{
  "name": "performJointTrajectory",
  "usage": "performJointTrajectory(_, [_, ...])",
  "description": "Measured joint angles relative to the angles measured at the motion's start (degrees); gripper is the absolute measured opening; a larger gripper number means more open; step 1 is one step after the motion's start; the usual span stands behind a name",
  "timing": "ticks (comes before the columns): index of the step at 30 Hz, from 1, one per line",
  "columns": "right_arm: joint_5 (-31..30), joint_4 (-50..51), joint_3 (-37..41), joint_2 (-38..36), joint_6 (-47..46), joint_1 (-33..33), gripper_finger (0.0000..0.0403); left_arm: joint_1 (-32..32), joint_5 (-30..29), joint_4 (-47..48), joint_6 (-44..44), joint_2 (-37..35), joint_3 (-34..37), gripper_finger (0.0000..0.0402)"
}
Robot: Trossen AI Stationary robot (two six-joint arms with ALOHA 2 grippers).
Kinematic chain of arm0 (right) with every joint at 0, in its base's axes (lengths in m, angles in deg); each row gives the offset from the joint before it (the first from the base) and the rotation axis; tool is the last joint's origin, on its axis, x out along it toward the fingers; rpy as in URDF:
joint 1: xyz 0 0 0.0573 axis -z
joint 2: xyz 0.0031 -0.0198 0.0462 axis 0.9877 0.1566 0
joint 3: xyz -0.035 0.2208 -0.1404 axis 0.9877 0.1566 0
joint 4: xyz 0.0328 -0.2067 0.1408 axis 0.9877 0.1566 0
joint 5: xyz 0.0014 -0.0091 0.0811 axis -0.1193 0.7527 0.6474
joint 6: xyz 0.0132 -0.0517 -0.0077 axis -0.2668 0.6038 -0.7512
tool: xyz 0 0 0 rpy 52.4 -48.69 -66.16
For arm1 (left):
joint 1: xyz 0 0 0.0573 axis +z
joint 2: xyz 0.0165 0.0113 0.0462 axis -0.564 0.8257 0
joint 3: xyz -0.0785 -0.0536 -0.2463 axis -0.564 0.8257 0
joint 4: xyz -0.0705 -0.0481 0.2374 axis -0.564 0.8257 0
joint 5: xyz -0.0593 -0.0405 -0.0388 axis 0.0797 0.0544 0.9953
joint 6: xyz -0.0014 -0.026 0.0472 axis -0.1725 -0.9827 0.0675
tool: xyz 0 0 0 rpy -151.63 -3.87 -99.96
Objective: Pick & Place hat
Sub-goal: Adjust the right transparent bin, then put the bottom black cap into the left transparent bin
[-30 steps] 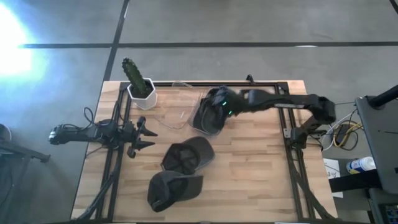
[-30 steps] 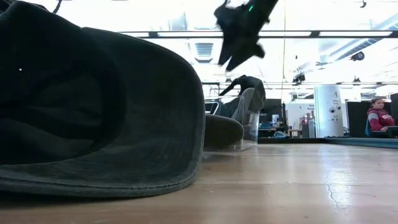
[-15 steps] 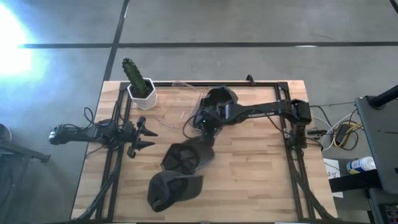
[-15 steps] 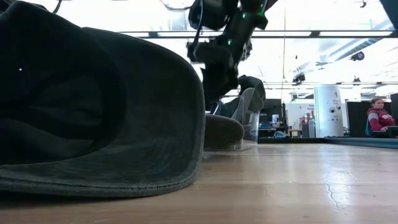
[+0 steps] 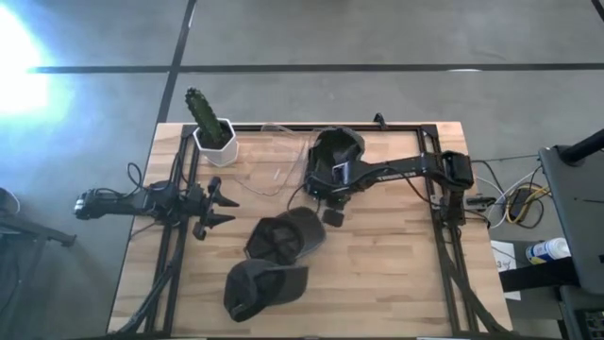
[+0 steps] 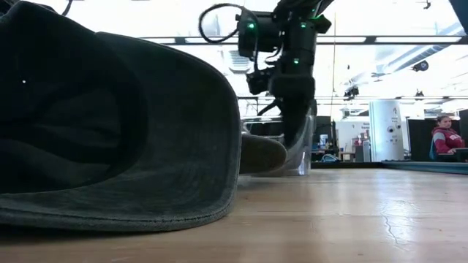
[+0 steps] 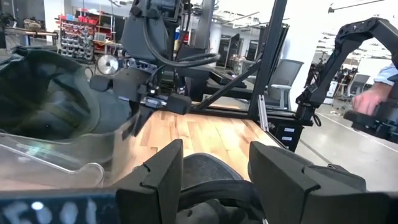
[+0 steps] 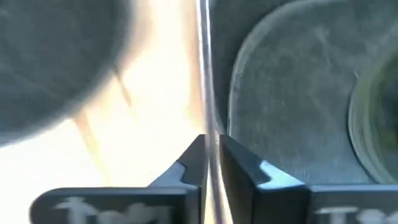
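A dark hat (image 5: 342,149) lies in a clear plastic container (image 5: 269,161) at the table's far middle, leaning on its wall. Two more dark hats lie on the wood nearer, one (image 5: 288,236) mid-table and one (image 5: 264,283) by the near edge, huge in the low view (image 6: 110,124). My right gripper (image 8: 209,158) stands low at the container's near end (image 5: 319,192), shut on its clear wall, with the hat's brim (image 8: 292,93) just beside it. My left gripper (image 7: 214,177) waits open at the table's left (image 5: 222,203). My right gripper pinches the thin upright edge of the clear container's wall (image 8: 207,118) between its two fingers. They come from above, pointing down (image 6: 296,135). The container stands on the table. Whether a finger also touches the hat's brim I cannot tell.
A potted cactus (image 5: 209,127) stands at the far left corner. A black frame rail (image 5: 396,127) runs along the table's far side and down both sides. Bare wood lies to the right of the two loose hats. A person (image 6: 442,139) sits in the room behind.
My right gripper has swung from above the hat in the container toward the table's near side, come down at the container's near end, and shut. The hat in the container now shows uncovered. The two loose hats have stayed put.
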Motion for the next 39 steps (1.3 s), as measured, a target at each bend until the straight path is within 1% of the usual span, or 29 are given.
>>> performJointTrajectory(2, [-1.4,2.0,1.3,-1.6,-0.7,0.1,0.0026,0.0,0.0,0.0,0.0,0.0,0.0,0.0179])
performJointTrajectory(4, [-2.4,3.8,2.8,-3.4,-1.4,0.1,0.0026,0.0,0.0,0.0,0.0,0.0,0.0,0.0179])
performJointTrajectory(7, [-2.6,3.2,5.1,-7.6,-3.9,0.0,0.0041,0.0,0.0,-0.2,-0.3,0.0,0.0,0.0179])
performJointTrajectory(9, [-2.6,2.9,5.8,-10.8,-5.4,0.0,0.0058,0.0,0.1,-2.4,-4.0,0.0,0.0,0.0179])
performJointTrajectory(12, [-2.4,2.0,5.8,-15.4,-6.2,-0.6,0.0092,0.0,-0.6,-10.5,-14.4,0.0,0.0,0.0179])
performJointTrajectory(14, [-2.4,1.3,5.8,-18.3,-6.2,-1.3,0.0116,0.0,-1.9,-17.1,-19.5,0.1,0.0,0.0179])
performJointTrajectory(19, [-2.3,0.6,5.7,-23.0,-6.3,-3.5,0.0171,0.0,-2.2,-32.1,-31.0,0.1,0.0,0.0179])
performJointTrajectory(21, [-1.7,-0.1,5.7,-23.7,-7.0,-5.1,0.0186,0.0,-3.8,-36.9,-30.2,0.2,0.0,0.0179])
performJointTrajectory(23, [0.6,-1.4,5.7,-23.6,-7.2,-6.9,0.0195,0.0,-7.1,-41.7,-28.7,0.2,0.0,0.0179])
performJointTrajectory(25, [2.8,-3.2,5.7,-22.8,-7.2,-9.0,0.0198,0.0,-9.7,-43.9,-28.9,0.2,0.0,0.0179])
performJointTrajectory(27, [3.6,-6.0,5.7,-21.5,-7.1,-10.9,0.0198,0.0,-11.5,-42.6,-30.5,0.5,0.0,0.0179])
performJointTrajectory(29, [3.8,-8.6,5.7,-20.3,-6.8,-12.3,0.0196,0.0,-12.9,-37.7,-35.7,1.3,-0.1,0.0179])
performJointTrajectory(32, [4.3,-11.9,5.7,-18.8,-5.6,-13.4,0.0195,-0.1,-12.6,-21.9,-45.0,4.5,-2.4,0.0179])
performJointTrajectory(35, [7.3,-14.9,5.7,-16.8,-2.8,-14.4,0.0194,-0.4,-8.8,-7.2,-50.2,8.7,-6.7,0.0177])
performJointTrajectory(39, [11.1,-20.3,5.7,-12.9,2.8,-16.4,0.0194,-1.4,-1.5,5.2,-50.0,14.3,-13.2,0.0175])
